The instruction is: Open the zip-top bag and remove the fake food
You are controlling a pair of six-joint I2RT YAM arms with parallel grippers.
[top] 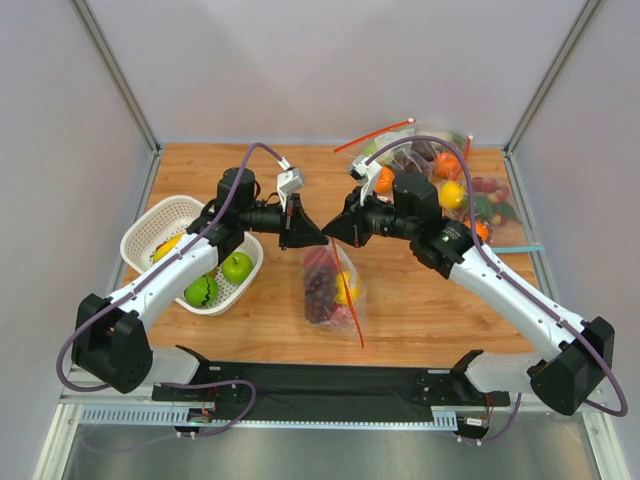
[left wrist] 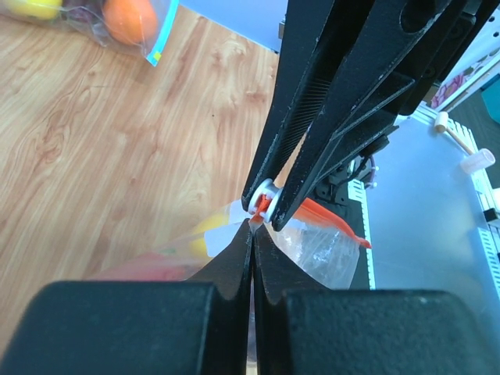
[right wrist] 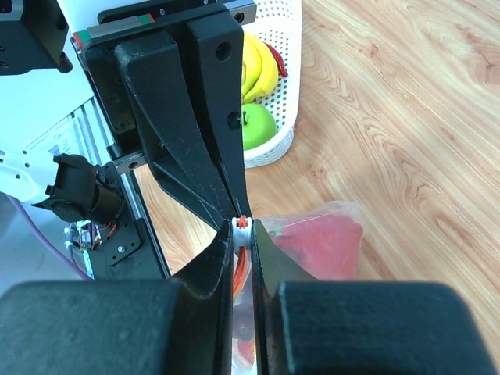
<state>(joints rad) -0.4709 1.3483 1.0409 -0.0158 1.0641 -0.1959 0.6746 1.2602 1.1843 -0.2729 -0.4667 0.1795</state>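
Observation:
The zip-top bag (top: 332,285) hangs between both grippers above the middle of the table, its red-orange zip strip (top: 350,315) trailing down. Inside it are fake food pieces: a dark grape bunch (top: 320,290), a yellow fruit (top: 347,290) and a red fruit (right wrist: 324,242). My left gripper (top: 322,234) is shut on the bag's top edge (left wrist: 251,228). My right gripper (top: 340,231) faces it tip to tip, shut on the white zip slider (right wrist: 243,228). In the left wrist view the slider (left wrist: 264,205) sits just past my left fingertips.
A white basket (top: 175,203) at the left holds green apples (top: 237,267) and bananas (right wrist: 258,66). At the back right lies a pile of other clear bags of fruit (top: 455,180), one with a teal strip (top: 520,248). A black rail (top: 330,385) runs along the near edge.

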